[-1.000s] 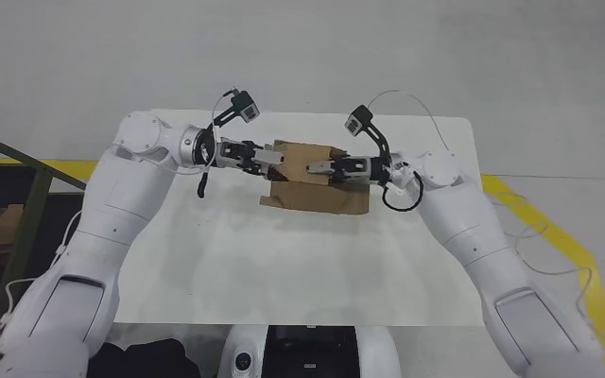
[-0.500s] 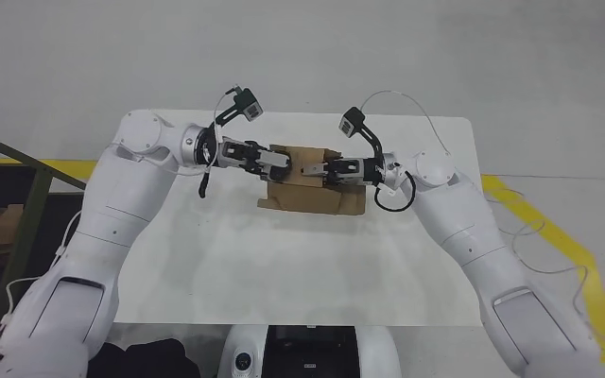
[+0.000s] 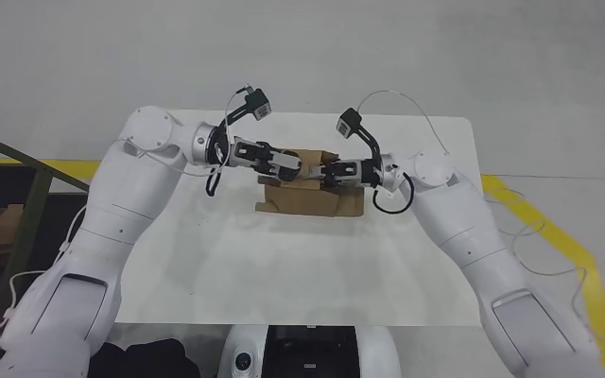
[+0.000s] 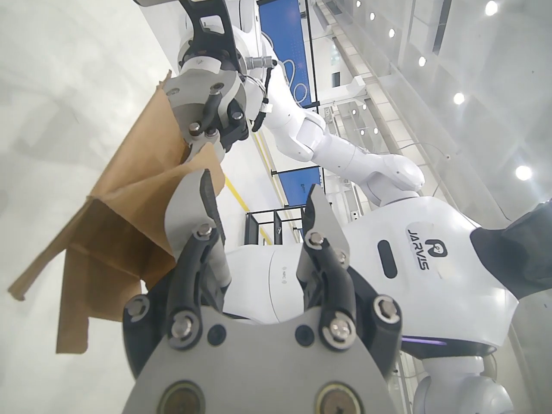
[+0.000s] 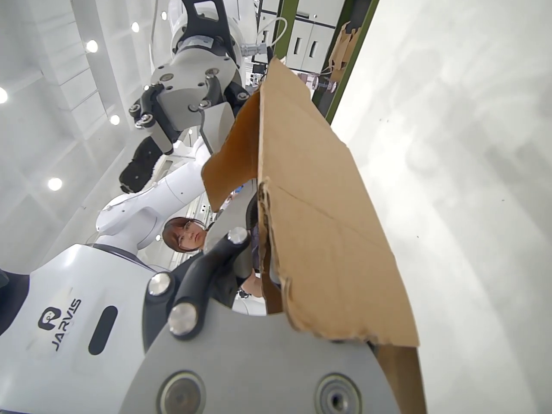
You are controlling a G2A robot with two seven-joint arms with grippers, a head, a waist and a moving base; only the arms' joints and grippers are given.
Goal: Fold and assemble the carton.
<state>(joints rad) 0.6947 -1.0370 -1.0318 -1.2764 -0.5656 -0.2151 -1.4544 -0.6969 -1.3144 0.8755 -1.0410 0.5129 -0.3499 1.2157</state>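
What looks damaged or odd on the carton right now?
The carton has a ragged, torn-looking edge close to the right gripper, which pinches it. Otherwise it is only part-folded, its panels lopsided.

Your top view looks down from above the arms onto the table point(image 3: 236, 255), far enough off to take in both arms and the carton point(image 3: 307, 197) between them. Your left wrist view sits close behind the left gripper point(image 4: 258, 187) and faces along its fingers, tilted up toward the ceiling, with the right gripper point(image 4: 202, 146) just beyond. Your right wrist view faces the opposite way, close against the carton. All three views share the carton, and each wrist view also takes in the other arm's gripper.
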